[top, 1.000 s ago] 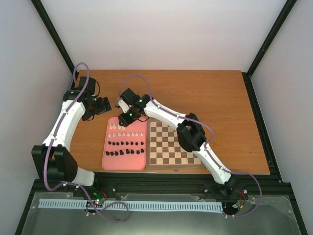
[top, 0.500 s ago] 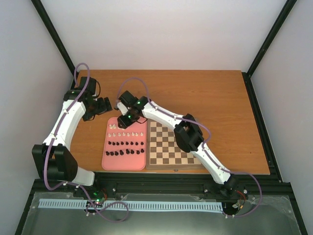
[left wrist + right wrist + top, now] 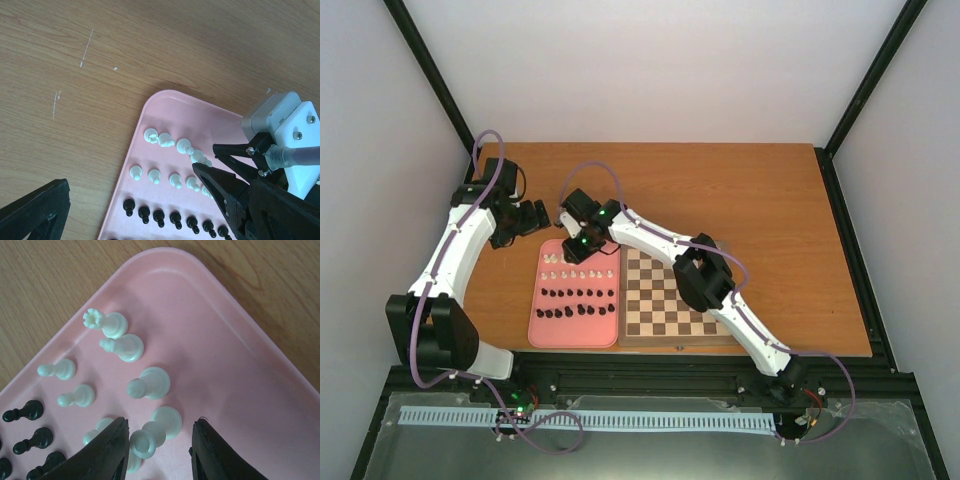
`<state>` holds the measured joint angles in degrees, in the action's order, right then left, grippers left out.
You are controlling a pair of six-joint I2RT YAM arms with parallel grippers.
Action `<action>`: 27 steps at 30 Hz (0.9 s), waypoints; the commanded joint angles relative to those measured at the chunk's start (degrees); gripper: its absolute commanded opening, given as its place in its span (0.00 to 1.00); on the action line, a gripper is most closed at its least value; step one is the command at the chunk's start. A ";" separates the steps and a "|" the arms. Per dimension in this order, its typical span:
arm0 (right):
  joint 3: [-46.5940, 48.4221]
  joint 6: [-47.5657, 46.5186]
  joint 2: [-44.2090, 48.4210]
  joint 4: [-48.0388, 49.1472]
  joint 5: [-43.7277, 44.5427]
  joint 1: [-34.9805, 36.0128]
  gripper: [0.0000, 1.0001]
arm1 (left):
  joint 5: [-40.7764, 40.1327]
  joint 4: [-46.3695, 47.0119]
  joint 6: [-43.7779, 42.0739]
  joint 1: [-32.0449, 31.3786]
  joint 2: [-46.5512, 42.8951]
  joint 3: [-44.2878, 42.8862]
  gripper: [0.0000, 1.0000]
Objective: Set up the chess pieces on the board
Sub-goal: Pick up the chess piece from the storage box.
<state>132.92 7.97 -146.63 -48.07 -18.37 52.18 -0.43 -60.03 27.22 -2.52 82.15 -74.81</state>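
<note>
Right wrist view: right tool (image 3: 160, 452) spread, one finger either side of a small white chess piece (image 3: 150, 436) at bottom centre, not pinching it. The piece is in the far white row on the plain pink rounded tray (image 3: 575, 335), upper part of the tray in top view. Its long axis runs lower left to upper right in frame, round base upper right, head lower left. Looks upright, can't be sure. The finger gap crosses that axis, so closing should catch the stem. The left tool (image 3: 528, 218), also spread, hangs over the brown wooden surface (image 3: 770, 220) upper left of the tray, farther from the piece. The square brown-and-cream checkered board (image 3: 675, 300) touches the tray's right edge, no pieces on its visible squares.
</note>
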 commanded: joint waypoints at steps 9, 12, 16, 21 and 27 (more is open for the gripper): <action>2.37 -0.47 -1.36 -0.52 0.85 0.46 0.24 | 1.46 0.70 0.29 0.32 0.56 -0.25 1.00; 2.14 -0.87 -1.21 -0.91 0.71 0.45 0.19 | 1.52 0.68 0.22 0.27 0.54 -0.17 1.00; 1.26 -1.64 0.01 -1.08 0.94 0.46 0.10 | 1.67 0.78 0.21 0.25 0.44 0.10 1.00; 0.63 -2.72 2.41 -1.38 3.44 0.42 0.04 | 1.76 0.76 0.30 0.28 0.35 -0.03 1.00; 0.49 -3.17 7.08 -2.27 10.63 -0.14 0.03 | 1.67 0.78 0.29 0.24 0.01 -0.20 1.00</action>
<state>133.43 5.80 -145.80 -49.10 -13.52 52.16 0.69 -59.96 27.22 -2.50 82.28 -74.74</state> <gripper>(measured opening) 0.110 0.997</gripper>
